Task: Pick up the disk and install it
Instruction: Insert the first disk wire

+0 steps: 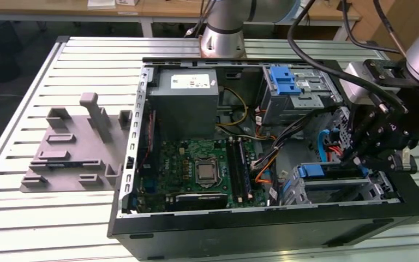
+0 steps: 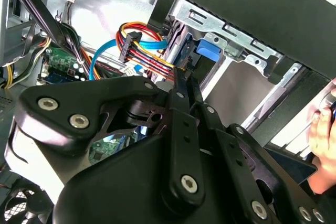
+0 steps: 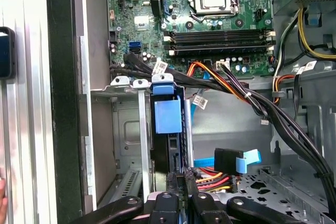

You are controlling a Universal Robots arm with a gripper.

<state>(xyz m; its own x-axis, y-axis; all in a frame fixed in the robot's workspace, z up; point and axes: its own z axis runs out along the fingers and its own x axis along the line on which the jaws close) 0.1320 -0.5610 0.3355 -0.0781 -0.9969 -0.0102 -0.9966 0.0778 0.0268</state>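
The gripper (image 3: 178,182) pinches the disk (image 3: 168,116) upright in its bay; the exterior view adds the motherboard (image 1: 195,169).

I am looking at an open computer case (image 1: 268,229) lying on the slatted metal surface (image 1: 85,65), its green motherboard (image 1: 195,169) facing up beside a grey power supply (image 1: 187,103). A grey plastic fixture (image 1: 75,147) is sitting just beside the case.
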